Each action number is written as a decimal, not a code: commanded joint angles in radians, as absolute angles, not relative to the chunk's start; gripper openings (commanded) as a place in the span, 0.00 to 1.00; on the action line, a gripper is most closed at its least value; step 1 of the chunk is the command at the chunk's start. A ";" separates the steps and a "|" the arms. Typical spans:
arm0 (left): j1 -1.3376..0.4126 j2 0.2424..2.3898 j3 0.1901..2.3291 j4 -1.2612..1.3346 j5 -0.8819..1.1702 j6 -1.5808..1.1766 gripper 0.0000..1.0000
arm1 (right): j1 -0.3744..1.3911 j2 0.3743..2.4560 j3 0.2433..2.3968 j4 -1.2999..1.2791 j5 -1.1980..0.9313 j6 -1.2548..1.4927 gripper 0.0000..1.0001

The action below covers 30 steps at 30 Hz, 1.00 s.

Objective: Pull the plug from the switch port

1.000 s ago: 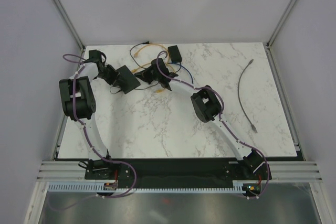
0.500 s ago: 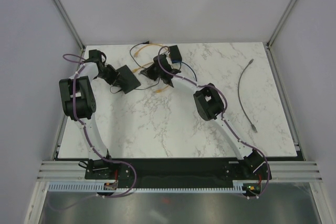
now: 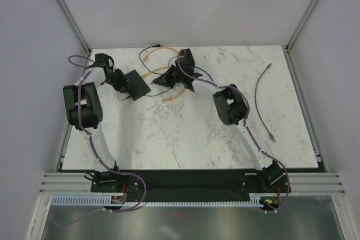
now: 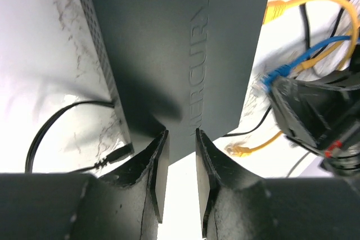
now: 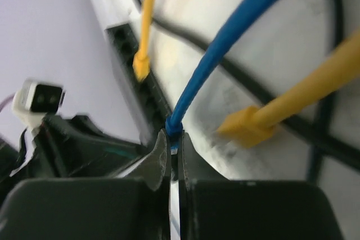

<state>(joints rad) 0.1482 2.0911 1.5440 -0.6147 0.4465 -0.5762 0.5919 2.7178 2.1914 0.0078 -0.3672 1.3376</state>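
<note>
Over the last second the right arm's elbow has swung to the right and the right gripper (image 5: 175,144) has drawn back from the black box (image 4: 180,43). Its jaws are pressed tight on the blue plug (image 5: 175,131). The plug's long axis runs in line with the fingers, with the blue cable (image 5: 236,32) trailing up and away beyond the tips. The switch port (image 5: 125,54) edge lies just left of those jaws, a yellow plug (image 5: 140,67) seated in it. The blur is heavy, but the blue plug seems clear of the socket. The left gripper (image 4: 178,161) is part open over the box's near edge, and the box stretches away ahead of its fingers.
</note>
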 commanded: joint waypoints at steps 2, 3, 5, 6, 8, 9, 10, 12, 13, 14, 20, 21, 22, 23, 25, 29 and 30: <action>0.141 2.010 1.499 -0.621 0.399 -0.469 0.34 | 0.577 2.542 2.148 0.269 -0.722 1.310 0.00; 0.141 1.996 1.491 -0.620 0.400 -0.469 0.34 | 0.577 2.519 2.099 0.331 -0.760 1.343 0.00; 0.140 1.987 1.486 -0.612 0.417 -0.477 0.34 | 0.565 2.470 2.021 0.613 -0.852 1.542 0.00; 0.140 1.985 1.485 -0.611 0.422 -0.480 0.34 | 0.563 2.458 2.001 0.715 -0.867 1.619 0.00; 0.140 1.977 1.480 -0.609 0.433 -0.482 0.34 | 0.552 2.438 1.979 1.018 -0.879 1.852 0.00; 0.138 1.974 1.476 -0.609 0.436 -0.483 0.34 | 0.543 2.433 1.971 1.101 -0.873 1.923 0.00; 0.138 1.961 1.474 -0.607 0.436 -0.482 0.34 | 0.538 2.422 1.973 1.230 -0.871 1.971 0.00; 0.140 1.951 1.468 -0.607 0.437 -0.480 0.34 | 0.520 2.399 1.950 1.310 -0.871 2.045 0.00; 0.140 1.939 1.467 -0.607 0.440 -0.480 0.34 | 0.511 2.355 1.928 1.325 -0.874 2.042 0.00; 0.138 1.934 1.462 -0.607 0.440 -0.479 0.34 | 0.491 2.327 1.896 1.310 -0.877 2.024 0.00; 0.140 1.901 1.428 -0.603 0.439 -0.472 0.34 | 0.373 2.082 1.617 1.097 -0.920 1.786 0.00; 0.140 1.899 1.422 -0.597 0.437 -0.474 0.34 | 0.359 2.022 1.596 1.060 -0.926 1.748 0.00; 0.140 1.899 1.420 -0.595 0.439 -0.474 0.34 | 0.344 1.993 1.580 0.976 -0.942 1.670 0.00; 0.140 1.898 1.420 -0.595 0.439 -0.476 0.34 | 0.316 1.962 1.563 0.918 -0.948 1.613 0.00; 0.140 1.894 1.420 -0.595 0.442 -0.477 0.34 | 0.287 1.872 1.565 0.598 -0.933 1.367 0.00; 0.140 1.885 1.414 -0.594 0.440 -0.480 0.34 | 0.233 1.783 1.760 -0.104 -0.757 0.907 0.00; 0.140 1.882 1.413 -0.594 0.440 -0.480 0.34 | 0.224 1.764 1.782 -0.215 -0.688 0.860 0.00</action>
